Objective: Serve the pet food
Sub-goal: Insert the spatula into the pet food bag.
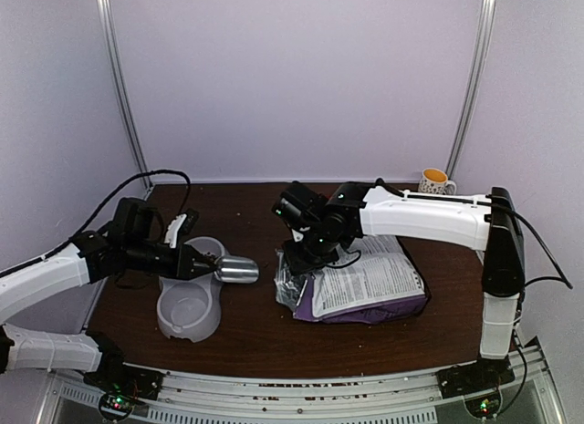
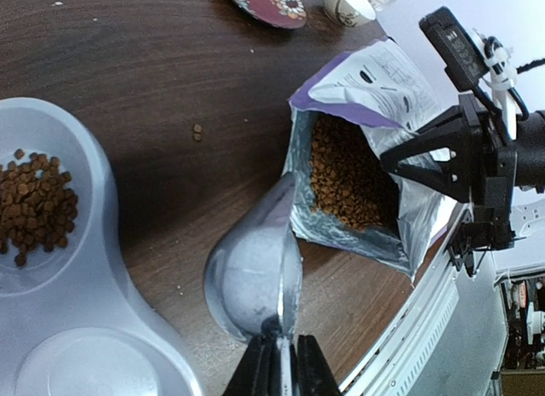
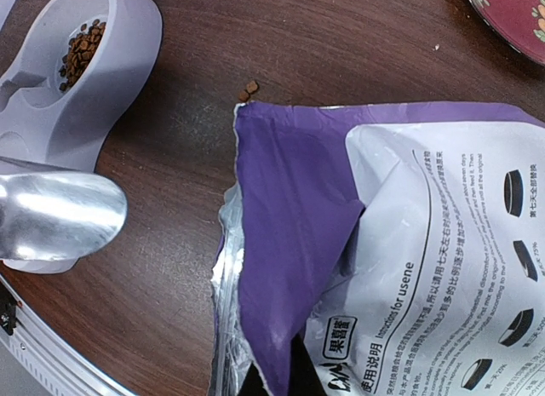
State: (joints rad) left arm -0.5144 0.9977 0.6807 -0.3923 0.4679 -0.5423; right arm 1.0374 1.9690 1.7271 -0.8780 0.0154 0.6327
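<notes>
Scoop (image 2: 253, 277) is empty, held tight in your left gripper (image 2: 279, 349); your right gripper (image 1: 299, 258) pinches the bag (image 1: 374, 280) open. Next, dip it into the food (image 2: 349, 170).

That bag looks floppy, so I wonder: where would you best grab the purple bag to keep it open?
Pinch the upper lip of the purple bag at its open mouth, coming from above. It lies flat with the mouth facing the scoop, so lifting that edge should keep the kibble reachable. The right gripper holds it there.
</notes>
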